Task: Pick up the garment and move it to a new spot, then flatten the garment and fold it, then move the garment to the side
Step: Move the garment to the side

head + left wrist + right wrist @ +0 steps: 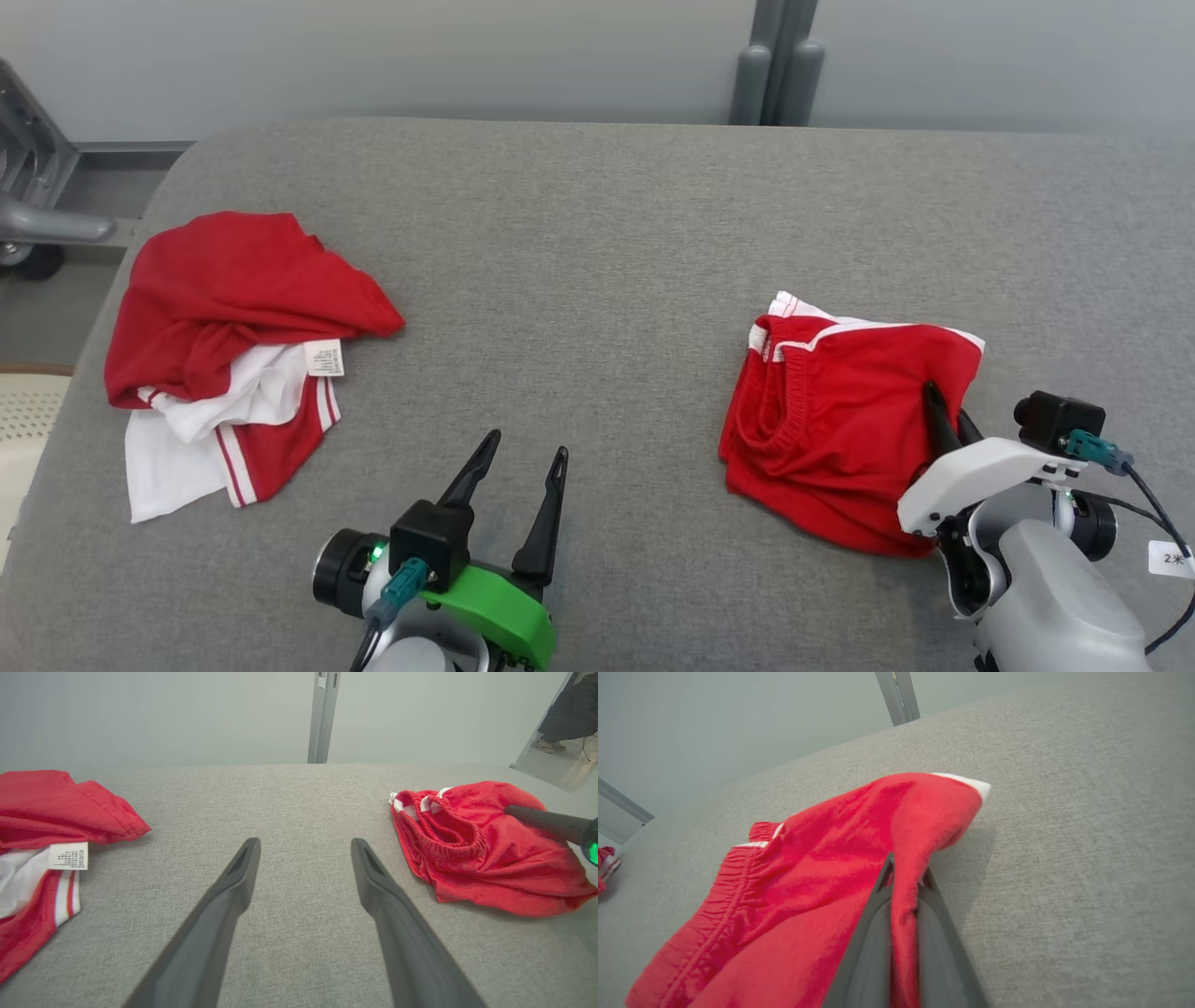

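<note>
The garment [831, 420] is a pair of red shorts with white trim and an elastic waistband, lying crumpled on the right of the grey padded table [597, 233]. My right gripper [945, 411] is shut on a fold of red cloth at the garment's near right side. In the right wrist view the garment [822, 868] is pinched between the two closed fingers of the right gripper [906, 875]. My left gripper [526, 446] stands open over bare table at the front centre, empty, well left of the garment [476, 854]. The left gripper [306, 844] touches nothing.
A second red and white garment [224, 317] with a white label lies bunched at the table's left. A grey post [780, 61] stands behind the far edge. A metal frame [28, 187] is off the left edge. A person's foot [546, 744] shows far right.
</note>
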Robot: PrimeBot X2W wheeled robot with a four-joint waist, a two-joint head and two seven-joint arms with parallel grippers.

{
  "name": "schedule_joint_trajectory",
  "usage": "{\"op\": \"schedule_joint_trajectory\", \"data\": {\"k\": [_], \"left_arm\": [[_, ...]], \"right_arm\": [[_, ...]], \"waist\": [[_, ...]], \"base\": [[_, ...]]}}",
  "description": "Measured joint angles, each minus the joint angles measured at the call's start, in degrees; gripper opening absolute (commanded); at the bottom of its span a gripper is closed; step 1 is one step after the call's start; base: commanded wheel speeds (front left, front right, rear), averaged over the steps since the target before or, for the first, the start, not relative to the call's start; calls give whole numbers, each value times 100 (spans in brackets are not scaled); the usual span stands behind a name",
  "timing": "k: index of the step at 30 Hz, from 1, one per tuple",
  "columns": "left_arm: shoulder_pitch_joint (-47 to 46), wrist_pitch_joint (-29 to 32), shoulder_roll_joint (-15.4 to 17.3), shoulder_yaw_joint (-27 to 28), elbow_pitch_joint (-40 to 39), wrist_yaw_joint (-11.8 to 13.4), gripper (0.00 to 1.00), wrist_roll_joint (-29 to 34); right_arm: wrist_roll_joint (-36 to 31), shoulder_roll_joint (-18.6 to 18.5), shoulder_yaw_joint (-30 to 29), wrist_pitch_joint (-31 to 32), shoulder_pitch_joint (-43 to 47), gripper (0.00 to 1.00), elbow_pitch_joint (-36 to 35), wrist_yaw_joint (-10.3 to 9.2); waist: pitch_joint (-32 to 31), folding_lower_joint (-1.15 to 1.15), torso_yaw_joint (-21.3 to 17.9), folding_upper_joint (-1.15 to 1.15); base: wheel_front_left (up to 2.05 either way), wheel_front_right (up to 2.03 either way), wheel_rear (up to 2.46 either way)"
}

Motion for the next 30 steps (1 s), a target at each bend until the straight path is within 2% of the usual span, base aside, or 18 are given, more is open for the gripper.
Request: {"op": "schedule_joint_trajectory", "data": {"k": [18,19,30], "left_arm": [[-82,0,0,91,-113,-69,100,180],[-82,0,0,91,-113,-69,100,180],[-272,0,-2,189,-99,-138,100,339]], "right_arm": [[56,148,219,0,55,0,-136,0],[56,148,219,0,55,0,-136,0],[212,225,653,0,9,0,-166,0]], "waist": [[-25,0,-1626,0],[-25,0,-1626,0],[59,0,-2717,0]], "base": [[0,0,0],[0,0,0],[0,0,0]]}}
